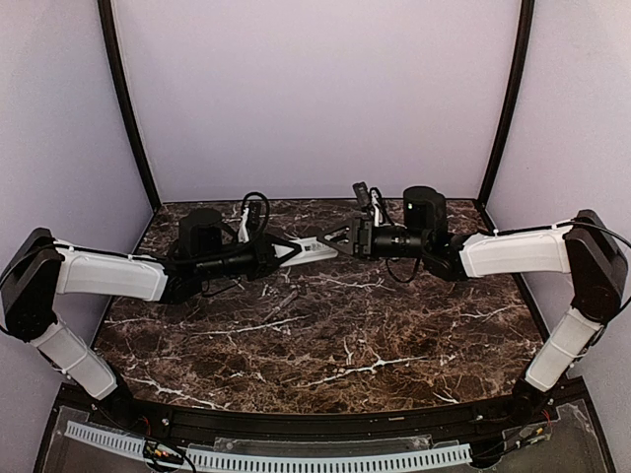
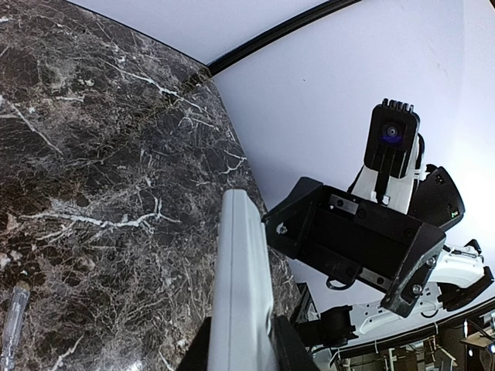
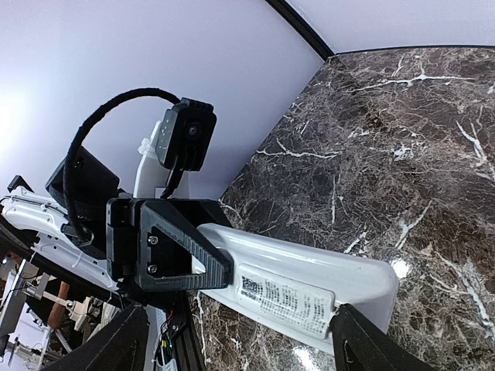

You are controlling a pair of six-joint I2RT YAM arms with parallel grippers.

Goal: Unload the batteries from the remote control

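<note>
Remote: held off the table, pinched at one end by the left gripper, whose fingers are closed on its two broad faces. Its long axis runs straight out from that gripper toward the right gripper, which faces it end-on with its fingers spread wide and nothing in them. The free end lies just ahead of the right gripper, roughly level with its fingertips. Contact there cannot be confirmed. The right arm is the nearer free arm and is judged best placed to work on the back. Appearance: slim white body, seen edge-on from the left wrist. The right wrist view shows a printed label on one broad face. No batteries or open recess can be made out. Whether the cover is fitted cannot be told.
</note>
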